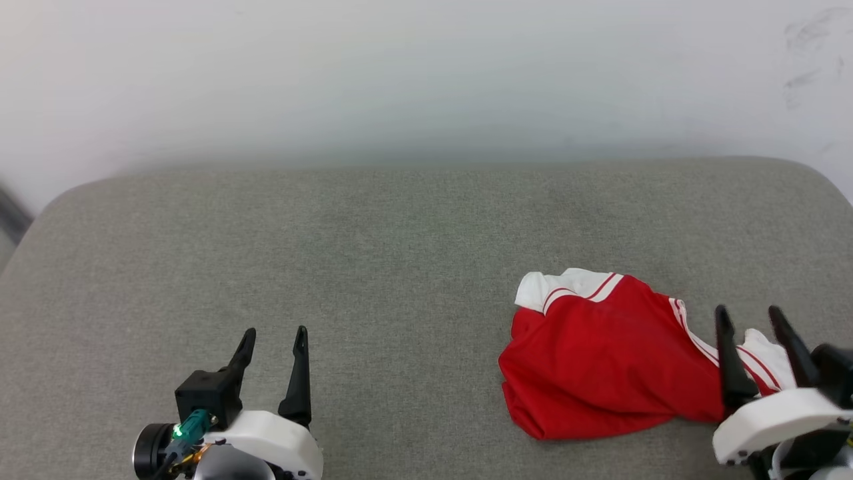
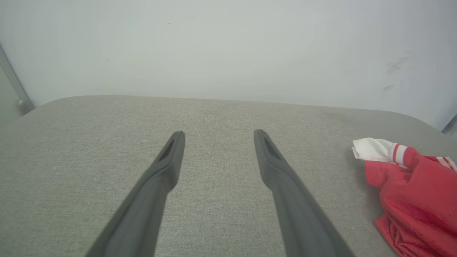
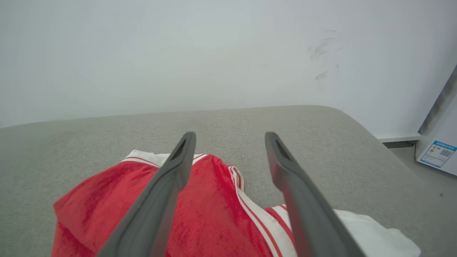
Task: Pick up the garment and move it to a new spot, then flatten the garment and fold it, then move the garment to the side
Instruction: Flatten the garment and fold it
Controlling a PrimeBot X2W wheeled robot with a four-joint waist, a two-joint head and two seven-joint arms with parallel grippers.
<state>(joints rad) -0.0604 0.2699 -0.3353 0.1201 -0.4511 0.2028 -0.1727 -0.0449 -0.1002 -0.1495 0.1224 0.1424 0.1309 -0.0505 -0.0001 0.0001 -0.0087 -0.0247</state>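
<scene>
Head view first: got the garment point(image 1: 600, 363) in a crumpled heap at the front right of the grey table point(image 1: 373, 253), so not flattened, folded or set aside yet; can't tell whether already at the new spot. Shows both sets at once: left jaws spread wide at lower left, well apart from the cloth, holding nothing; right jaws spread wide at the heap's right end, nothing pinched. Left wrist view next: catches the garment point(image 2: 417, 200) off to the right, white sleeve trim point(image 2: 371, 150) poking out. Right wrist view last: looks onto the red cloth point(image 3: 214, 214) under the open jaws, and adds a blue-labelled box point(image 3: 438, 154) beyond the table's edge, past where the head view reaches.
</scene>
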